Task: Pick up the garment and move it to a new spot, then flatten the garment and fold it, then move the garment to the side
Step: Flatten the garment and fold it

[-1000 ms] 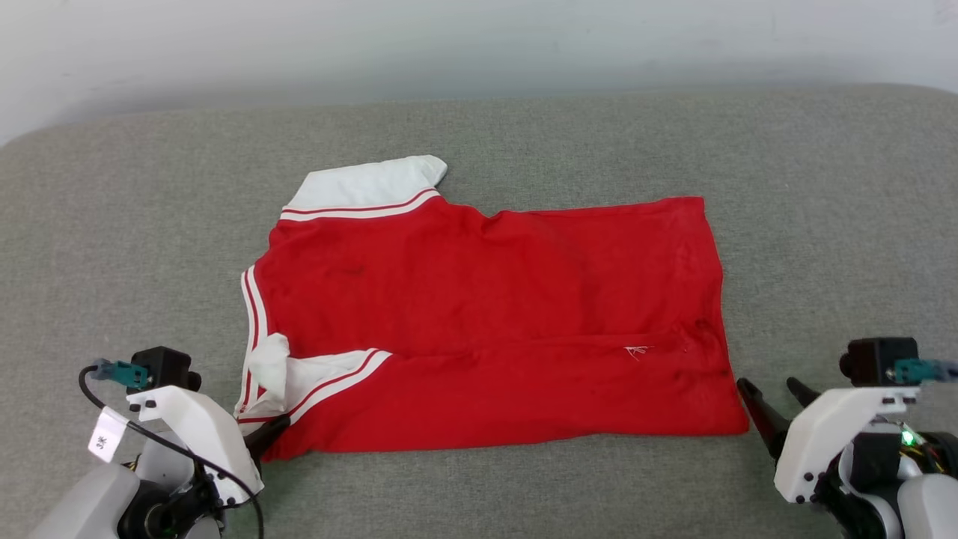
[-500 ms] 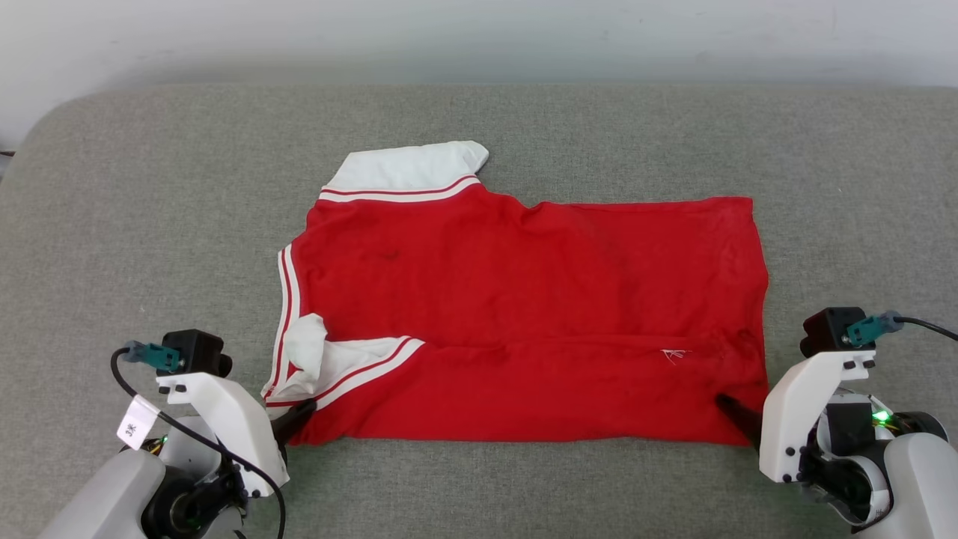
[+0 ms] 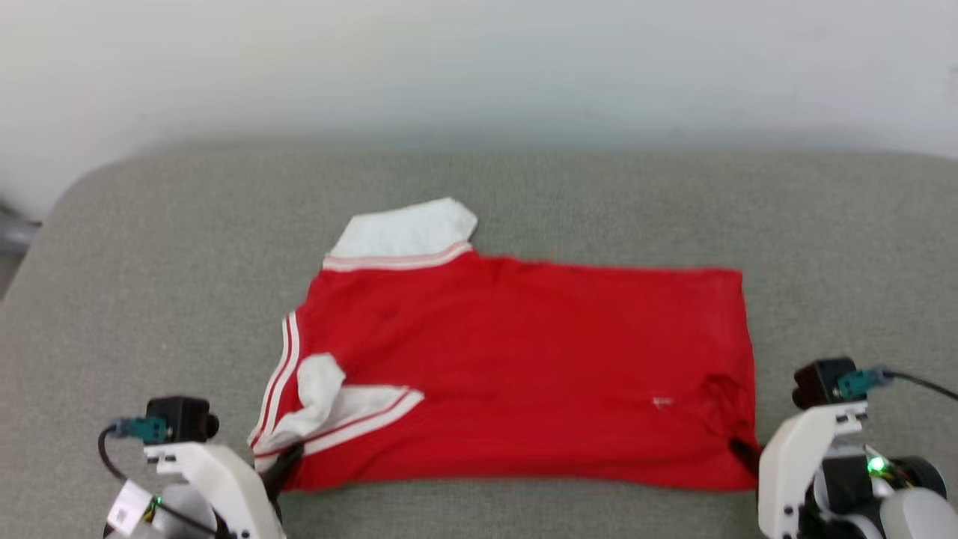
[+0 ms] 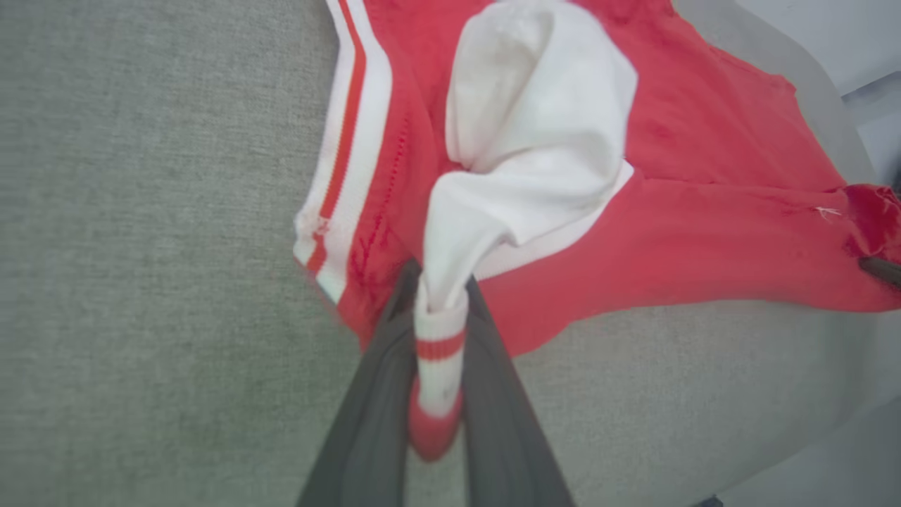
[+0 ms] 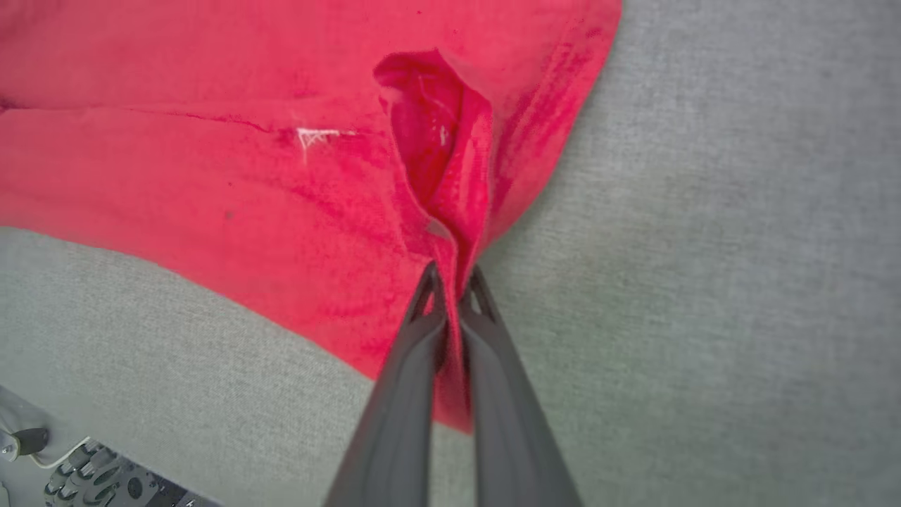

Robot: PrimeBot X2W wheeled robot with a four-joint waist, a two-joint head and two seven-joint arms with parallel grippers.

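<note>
The red garment lies spread on the grey cushion, its numbers hidden, one white sleeve pointing to the far side. My left gripper is shut on the near-left corner, where the other white sleeve with its stripe trim is bunched between the fingers. At the near-right corner my right gripper is shut on a pinch of the red hem, which rises in a small fold. Both corners are lifted slightly off the surface.
The grey upholstered cushion extends well past the garment on all sides. A pale wall runs behind it. The cushion's rounded left edge drops off at the far left.
My right gripper came in from open beside the hem and has shut on the near-right corner. The head camera has tilted, shifting the whole picture down. Both near corners now pucker upward.
</note>
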